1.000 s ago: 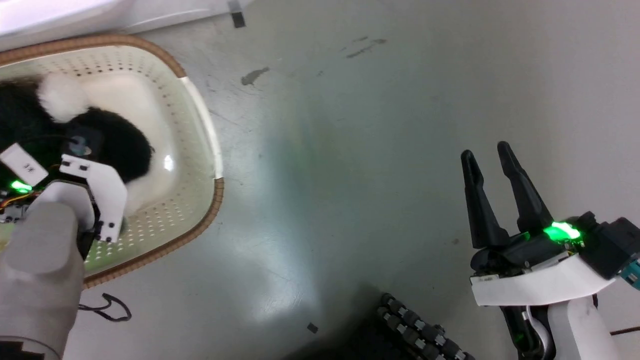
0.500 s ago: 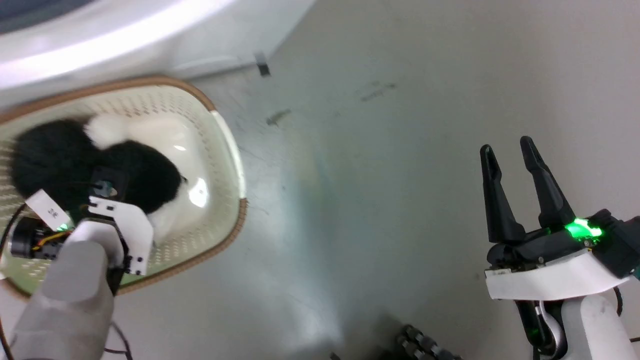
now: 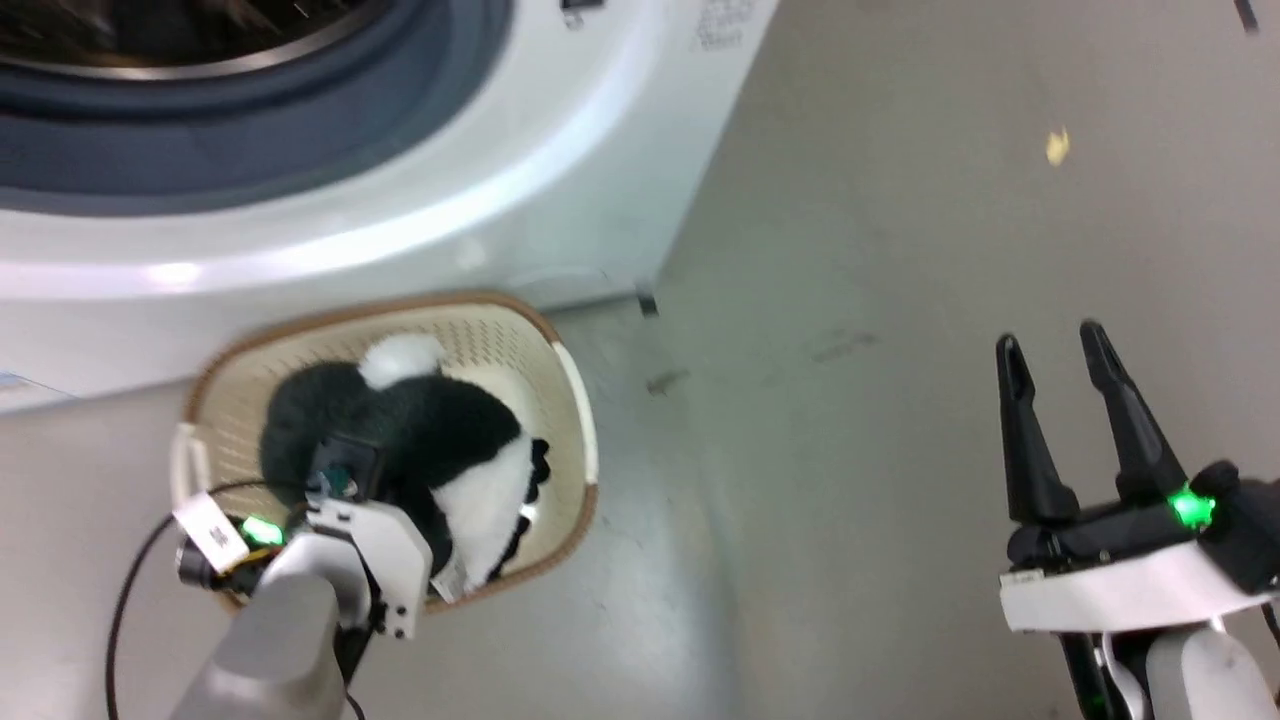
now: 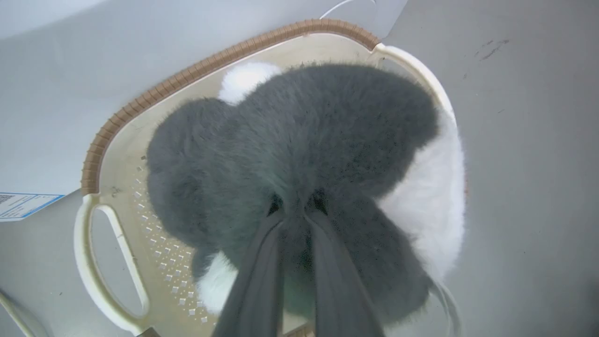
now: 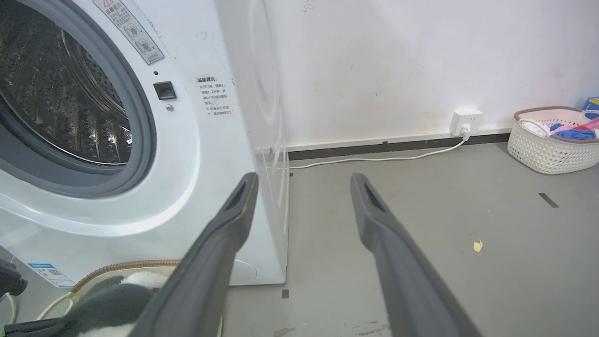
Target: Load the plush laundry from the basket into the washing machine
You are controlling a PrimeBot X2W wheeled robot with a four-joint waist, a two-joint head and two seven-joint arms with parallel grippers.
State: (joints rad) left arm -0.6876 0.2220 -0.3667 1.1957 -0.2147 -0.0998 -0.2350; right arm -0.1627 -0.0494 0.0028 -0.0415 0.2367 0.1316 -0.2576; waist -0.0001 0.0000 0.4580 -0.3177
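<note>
The plush laundry (image 3: 440,440), black fur with white patches and a white puff, sits bunched up in the cream basket (image 3: 400,304) on the floor. In the left wrist view the plush laundry (image 4: 304,135) bulges over the right rim of the basket (image 4: 187,75). My left gripper (image 4: 295,208) is shut on the black fur from above, fingertips buried in it. The washing machine (image 3: 560,150) stands just behind the basket, its steel drum (image 5: 61,93) showing through the grey ring. My right gripper (image 3: 1050,340) hangs open over bare floor far to the right, holding nothing.
A second basket (image 5: 552,140) with coloured clothes stands by the far wall. A wall socket (image 5: 465,121) feeds a white cable along the skirting. A yellow scrap (image 3: 1057,147) lies on the grey floor. A black cable (image 3: 130,590) loops beside my left arm.
The head camera has tilted up, bringing the washer's opening into view. My left gripper has closed on the plush, which now sits higher in the basket. The right gripper stays open.
</note>
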